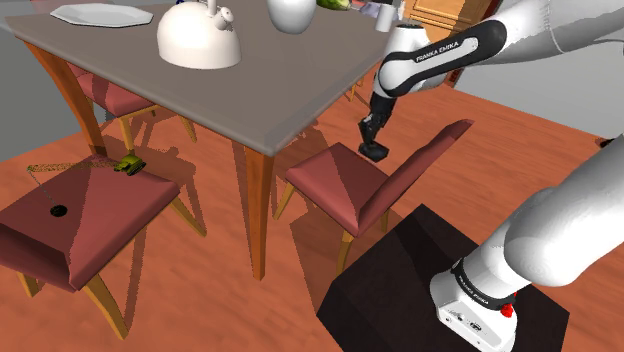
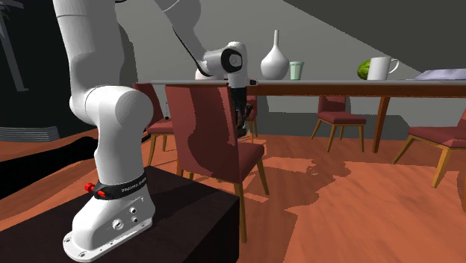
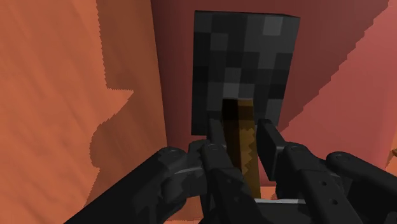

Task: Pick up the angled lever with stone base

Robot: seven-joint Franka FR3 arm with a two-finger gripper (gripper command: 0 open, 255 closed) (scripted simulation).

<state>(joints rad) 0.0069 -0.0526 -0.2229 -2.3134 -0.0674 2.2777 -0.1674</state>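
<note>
The lever [image 3: 243, 146] is orange-brown, shadowed dark down one side. Its base [image 3: 245, 57] is a blocky mottle of dark grey and black squares. The gripper [image 3: 242, 137] is all black. The chair seat [image 1: 335, 185] is dull red and the floor [image 1: 200, 300] orange-brown. In the shoulder view the tabletop [image 1: 290, 90] is grey, with a white teapot [image 1: 198, 38] at eleven o'clock, and a green toy [image 1: 128, 163] is on the red chair at nine o'clock.

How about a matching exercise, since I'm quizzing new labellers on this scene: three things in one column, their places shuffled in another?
Things:
1. lever
2. white teapot
3. small green object

Places:
A. on the grey table
B. on the red chair at the shoulder view's left
C. between the fingers of the gripper, rising from its dark stone base

Pairs: 1-C, 2-A, 3-B
</note>
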